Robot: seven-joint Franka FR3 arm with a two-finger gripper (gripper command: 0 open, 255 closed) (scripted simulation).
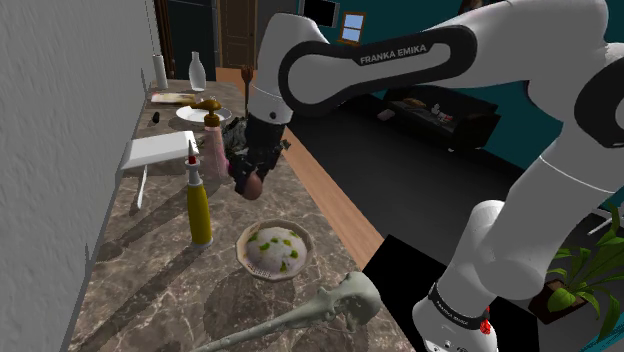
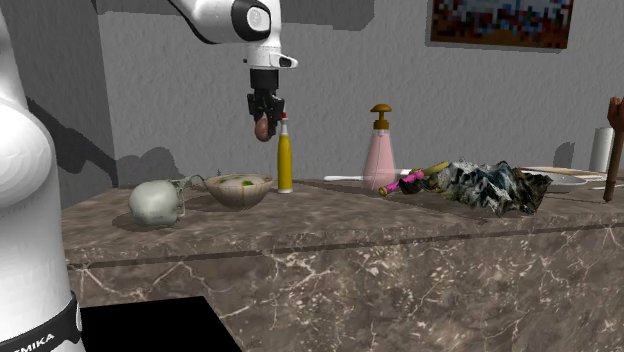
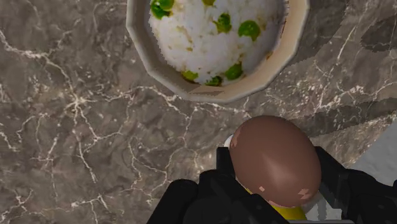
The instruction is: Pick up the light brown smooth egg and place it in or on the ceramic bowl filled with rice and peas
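My black gripper (image 1: 250, 183) hangs in the air above the marble counter, shut on a smooth brown egg (image 3: 275, 160). That egg (image 2: 261, 129) sits between the fingertips well above the counter in the second exterior view, and in the shoulder view the egg (image 1: 253, 186) is pinkish brown. The beige bowl (image 1: 246, 254) of white rice with green peas stands on the counter below the gripper, a little nearer the stand. Beyond the egg in the wrist view, the bowl (image 3: 167, 70) rests on the marble with the held egg short of its rim.
A yellow bottle (image 1: 200, 204) stands close beside the gripper. A pink pump bottle (image 2: 379, 155), a crumpled dark cloth (image 2: 490, 185), a white tray (image 1: 158, 151), a plate (image 1: 200, 114) and white bottles (image 1: 197, 71) lie farther along. A large pale bone (image 1: 300, 320) lies near the stand. The counter edge (image 1: 340, 240) drops off on the shoulder view's right.
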